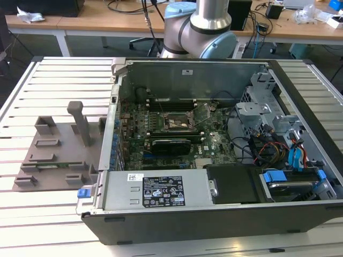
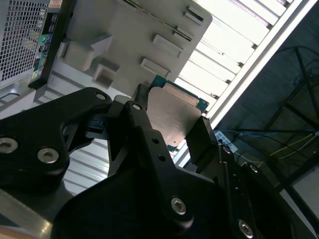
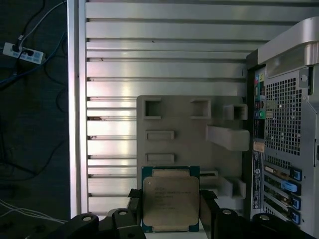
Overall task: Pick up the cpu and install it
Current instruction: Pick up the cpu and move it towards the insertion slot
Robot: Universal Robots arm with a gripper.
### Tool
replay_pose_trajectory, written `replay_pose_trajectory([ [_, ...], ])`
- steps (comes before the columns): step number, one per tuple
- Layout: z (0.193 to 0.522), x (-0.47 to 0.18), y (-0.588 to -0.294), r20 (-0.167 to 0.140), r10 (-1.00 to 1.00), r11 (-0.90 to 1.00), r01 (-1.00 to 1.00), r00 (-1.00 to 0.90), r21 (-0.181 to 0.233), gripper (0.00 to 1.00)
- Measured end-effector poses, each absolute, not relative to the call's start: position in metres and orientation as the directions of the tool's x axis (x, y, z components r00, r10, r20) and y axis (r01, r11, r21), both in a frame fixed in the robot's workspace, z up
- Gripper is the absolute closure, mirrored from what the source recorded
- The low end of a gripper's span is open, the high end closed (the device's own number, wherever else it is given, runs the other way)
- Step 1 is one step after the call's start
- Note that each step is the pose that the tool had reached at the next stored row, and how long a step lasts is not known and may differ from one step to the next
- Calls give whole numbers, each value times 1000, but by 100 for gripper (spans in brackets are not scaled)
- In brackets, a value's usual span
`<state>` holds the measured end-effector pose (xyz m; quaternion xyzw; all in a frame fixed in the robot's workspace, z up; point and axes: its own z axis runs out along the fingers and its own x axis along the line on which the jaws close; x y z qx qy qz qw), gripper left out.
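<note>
The cpu is a flat square chip with a silvery top and a green rim. My gripper is shut on it, one dark finger on each side. It hangs well above the grey fixture plate. In the second wrist view the cpu sits between the same fingers of my gripper. In the exterior view, the dark socket frame lies open on the motherboard inside the computer case.
The grey fixture plate with raised blocks lies on the slatted metal table at the exterior view's left of the case. The arm's body stands behind the case. Cables and drive bays fill the case's right side.
</note>
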<state>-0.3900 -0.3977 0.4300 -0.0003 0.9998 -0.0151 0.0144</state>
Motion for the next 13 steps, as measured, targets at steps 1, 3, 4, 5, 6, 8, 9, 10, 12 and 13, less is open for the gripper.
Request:
replay_pose_trajectory([
  [1, 432, -390, -398, -29, -1, 1000, 0, -1000, -30, 45],
  [3, 434, -390, -398, -29, -1, 1000, 0, -1000, -30, 45],
  [4, 436, -390, -398, -29, -1, 1000, 0, -1000, -30, 45],
  [5, 437, -390, -398, -29, -1, 1000, 0, -1000, -30, 45],
  [6, 438, -390, -398, -29, -1, 1000, 0, -1000, -30, 45],
  [8, 442, -390, -398, -29, -1, 1000, 0, -1000, -30, 45],
  [9, 443, -390, -398, -29, -1, 1000, 0, -1000, -30, 45],
  [10, 444, -390, -398, -29, -1, 1000, 0, -1000, -30, 45],
  [12, 447, -390, -398, -29, -1, 1000, 0, -1000, -30, 45],
  [13, 448, -390, -398, -29, -1, 1000, 0, -1000, -30, 45],
])
